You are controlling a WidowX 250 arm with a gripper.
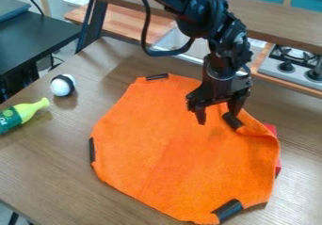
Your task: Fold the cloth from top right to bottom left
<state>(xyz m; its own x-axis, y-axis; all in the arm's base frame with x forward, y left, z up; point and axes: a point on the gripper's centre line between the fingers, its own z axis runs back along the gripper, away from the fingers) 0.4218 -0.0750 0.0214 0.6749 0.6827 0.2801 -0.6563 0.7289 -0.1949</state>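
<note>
The job looks to be at the grasping step: the cloth [170, 144] lies mostly spread on the table [56, 172], its right edge curled a little, with no diagonal fold made. The pincer [217, 118] is over its top right part, fingers well apart, seemingly gripping nothing. Next it should probably settle on the top right corner, close, lift and carry it toward the bottom left. Counted: one cloth, four black patches [232, 120] along its edge, one bottle [30, 112], one ball [61, 86], one red thing [278, 165] partly covered.
</note>
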